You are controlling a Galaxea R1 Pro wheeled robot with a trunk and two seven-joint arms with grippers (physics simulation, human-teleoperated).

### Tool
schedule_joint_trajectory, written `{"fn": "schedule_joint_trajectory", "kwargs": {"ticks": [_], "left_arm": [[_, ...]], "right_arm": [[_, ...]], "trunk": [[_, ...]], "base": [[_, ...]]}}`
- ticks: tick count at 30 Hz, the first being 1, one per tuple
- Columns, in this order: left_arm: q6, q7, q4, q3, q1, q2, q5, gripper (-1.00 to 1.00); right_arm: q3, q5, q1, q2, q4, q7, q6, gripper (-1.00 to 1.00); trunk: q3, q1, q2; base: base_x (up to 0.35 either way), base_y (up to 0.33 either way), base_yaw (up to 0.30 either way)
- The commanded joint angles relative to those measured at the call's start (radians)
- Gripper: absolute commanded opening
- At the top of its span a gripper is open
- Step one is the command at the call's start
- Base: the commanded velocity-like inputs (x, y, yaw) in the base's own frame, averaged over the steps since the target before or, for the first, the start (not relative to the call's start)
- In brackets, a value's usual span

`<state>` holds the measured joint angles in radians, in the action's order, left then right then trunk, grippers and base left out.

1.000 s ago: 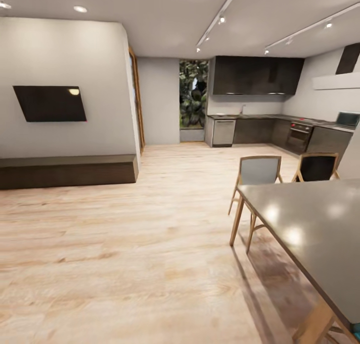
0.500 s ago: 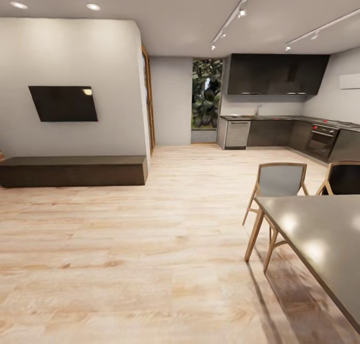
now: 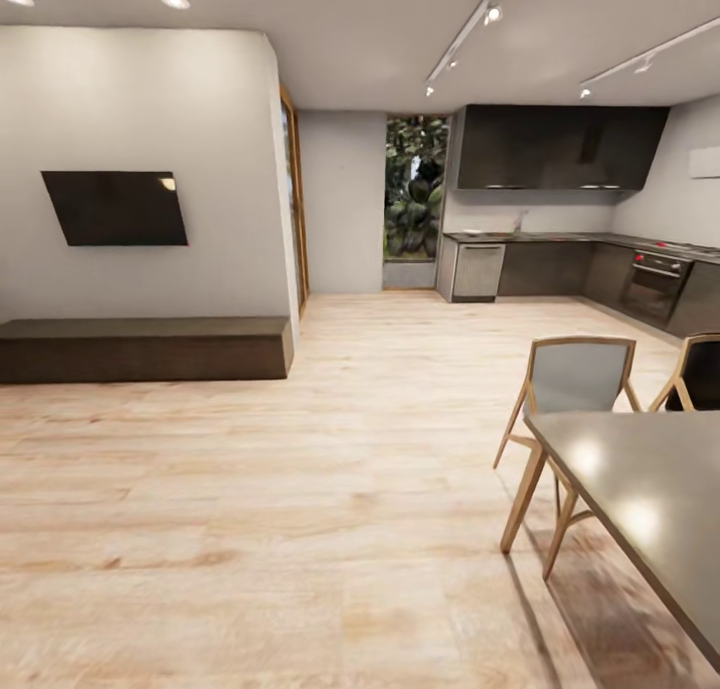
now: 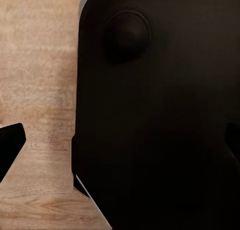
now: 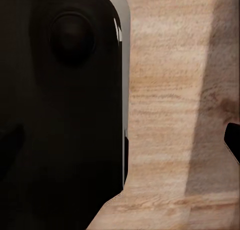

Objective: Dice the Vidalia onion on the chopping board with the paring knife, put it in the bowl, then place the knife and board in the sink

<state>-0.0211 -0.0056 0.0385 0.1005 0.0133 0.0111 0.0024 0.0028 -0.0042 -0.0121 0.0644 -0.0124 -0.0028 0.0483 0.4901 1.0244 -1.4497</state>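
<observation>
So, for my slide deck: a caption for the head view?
Open-plan room: wood floor, wall screen, dining table with chairs, kitchen countertop far off.

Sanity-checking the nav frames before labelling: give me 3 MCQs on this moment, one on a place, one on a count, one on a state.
1. Where is the kitchen countertop in the head view?
A. Far across the room, at upper right
B. Directly under the camera
C. Beside the wall screen at left

2. How many chairs show at the dark dining table?
A. None
B. Two
C. Five

3. What state is the wall screen in?
A. Showing a bright picture
C. Lying on the floor
B. Dark, mounted on the wall

Answers: 1 A, the countertop runs along the far wall under the dark cabinets. 2 B, a grey-backed chair and a dark-backed chair stand at the table's far end. 3 B, the screen is black, apart from a small reflected light, and hangs above the long low bench.
</observation>
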Motion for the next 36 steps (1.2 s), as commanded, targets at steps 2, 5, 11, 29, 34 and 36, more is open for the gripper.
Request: {"fn": "schedule_joint_trajectory", "kwargs": {"ticks": [2,5,11,29,34,36], "left_arm": [[0.0,-0.001,0.0,0.007,0.0,0.008,0.0,1.0],[0.002,-0.001,-0.002,0.006,0.0,0.017,0.001,1.0],[0.003,-0.001,-0.003,0.005,0.0,0.032,0.001,1.0],[0.002,-0.001,-0.003,0.004,0.0,0.029,-0.001,1.0],[0.003,-0.001,-0.002,0.004,0.0,0.025,-0.001,1.0],[0.003,-0.001,-0.002,0.004,0.0,0.025,-0.001,1.0]], "right_arm": [[0.0,0.0,-0.001,0.0,-0.001,0.0,0.004,1.0],[0.001,0.0,-0.001,0.0,-0.001,0.0,0.004,1.0],[0.002,-0.001,-0.001,0.0,-0.001,0.0,0.004,1.0],[0.001,-0.001,-0.001,0.0,-0.001,0.0,0.004,1.0],[0.001,0.0,-0.001,0.0,-0.001,0.0,0.004,1.0],[0.002,0.0,-0.001,0.0,-0.001,0.0,0.004,1.0]], "trunk": [[0.001,0.001,0.0],[0.001,0.001,0.0],[0.001,0.001,0.0],[0.001,0.001,0.0],[0.001,0.001,0.0],[0.001,0.001,0.0]], "base": [[0.342,0.0,0.0],[0.342,0.0,0.0],[0.342,0.0,0.0],[0.342,0.0,0.0],[0.342,0.0,0.0],[0.342,0.0,0.0]]}}
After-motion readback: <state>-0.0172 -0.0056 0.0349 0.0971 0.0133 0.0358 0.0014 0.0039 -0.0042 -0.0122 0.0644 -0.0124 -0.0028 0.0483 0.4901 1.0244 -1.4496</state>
